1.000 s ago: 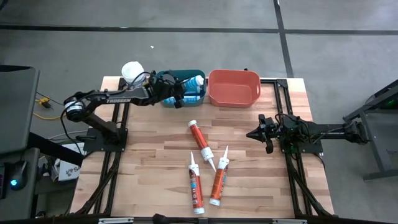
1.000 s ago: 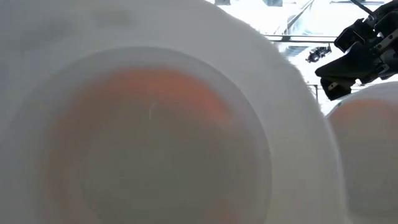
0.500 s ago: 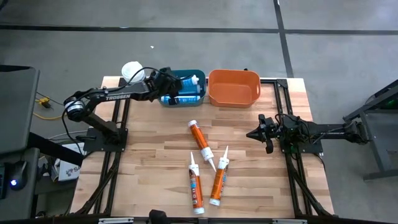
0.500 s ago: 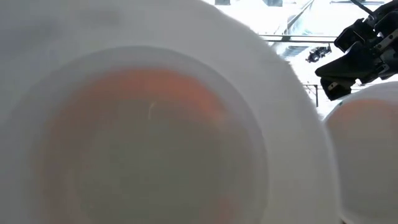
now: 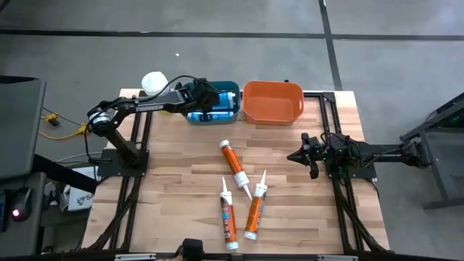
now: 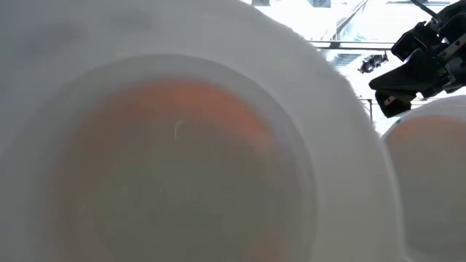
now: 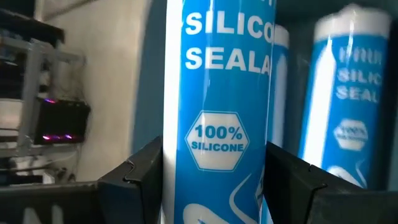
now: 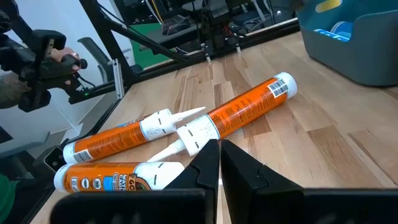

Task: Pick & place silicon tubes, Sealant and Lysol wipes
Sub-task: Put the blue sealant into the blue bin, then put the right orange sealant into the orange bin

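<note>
- Since a second ago, left gripper point(image 5: 204, 102) has shifted over blue bin point(image 5: 230, 88); its fingers straddle blue silicone tube point(image 7: 221, 112), contact unclear.
- Lysol wipes point(image 5: 153, 81) stand just behind the left arm, at the table corner.
- Right gripper point(image 5: 296, 156) closed, empty, beside orange tubes point(image 5: 233, 162).

The left arm reached along the worktop's far edge, its left gripper point(image 5: 210, 102) near the far-left corner with fingers point(image 7: 134, 180) parted. The right arm waited by the right edge, right gripper point(image 5: 292, 156) pinched together.
</note>
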Motion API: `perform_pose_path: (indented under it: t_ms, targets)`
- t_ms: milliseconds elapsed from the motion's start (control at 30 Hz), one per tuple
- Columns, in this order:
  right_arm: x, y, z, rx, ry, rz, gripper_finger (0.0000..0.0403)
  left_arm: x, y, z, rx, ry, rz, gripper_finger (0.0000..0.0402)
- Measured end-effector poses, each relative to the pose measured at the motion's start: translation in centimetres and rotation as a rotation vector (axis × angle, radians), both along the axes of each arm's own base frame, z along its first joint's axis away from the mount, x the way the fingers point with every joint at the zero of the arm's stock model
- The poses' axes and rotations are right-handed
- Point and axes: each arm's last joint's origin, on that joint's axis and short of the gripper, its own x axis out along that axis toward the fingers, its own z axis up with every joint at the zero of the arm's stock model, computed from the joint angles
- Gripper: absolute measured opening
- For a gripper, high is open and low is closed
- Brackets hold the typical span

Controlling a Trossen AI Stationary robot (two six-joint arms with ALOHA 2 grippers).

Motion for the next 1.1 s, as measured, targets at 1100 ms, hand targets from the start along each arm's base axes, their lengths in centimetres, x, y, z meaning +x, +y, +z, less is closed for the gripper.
perform_pose_path:
  t_ms: [1100]
  targets:
    - [0.0, 0.0, 0.0, 0.000, 0.001, 0.000, 0.0012, 1.0, 2.3, -2.7, -0.054, 0.067, 0.147, 0.0347]
